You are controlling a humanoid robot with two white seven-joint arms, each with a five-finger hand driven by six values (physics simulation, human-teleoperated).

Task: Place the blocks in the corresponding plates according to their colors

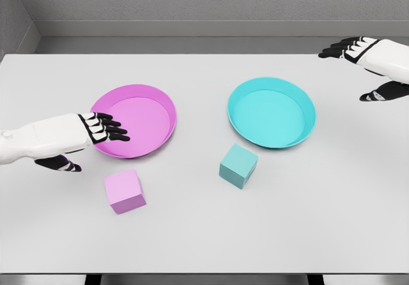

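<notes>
A pink block [124, 191] lies on the white table, just in front of the pink plate [160, 103]. A teal block [238, 165] sits in front of the teal plate [300, 103]. Both plates hold nothing. My left hand [96, 141] hovers over the pink plate's near-left rim, a little above and left of the pink block, fingers spread and holding nothing. My right hand [364, 68] is at the far right, beyond the teal plate, fingers extended and holding nothing.
The white table [204, 240] stretches to a grey back wall. Its front edge runs along the bottom of the picture.
</notes>
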